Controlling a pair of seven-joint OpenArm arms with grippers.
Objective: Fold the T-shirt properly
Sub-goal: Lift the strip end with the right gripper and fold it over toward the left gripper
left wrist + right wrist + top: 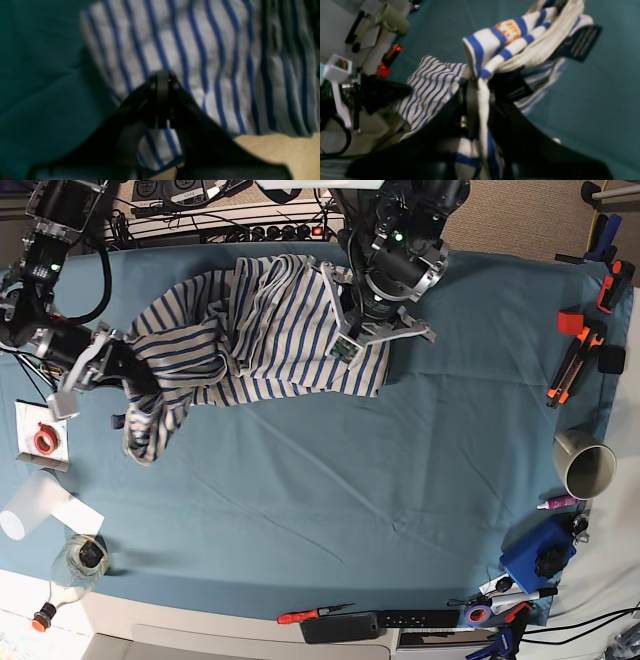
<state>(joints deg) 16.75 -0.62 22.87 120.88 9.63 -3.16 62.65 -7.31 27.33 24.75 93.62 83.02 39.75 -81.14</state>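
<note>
T-shirt lay bunched and unfolded on the cloth (folding barely begun), right gripper pinching its neckline, left gripper closed above its fabric.

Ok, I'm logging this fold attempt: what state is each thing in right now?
T-shirt: bunched and creased on the teal cloth, not folded.
Left gripper: shut, fingertips above the striped fabric.
Right gripper: shut on the T-shirt's neckline end, lifted off the cloth.
Green mug: standing upright.
</note>
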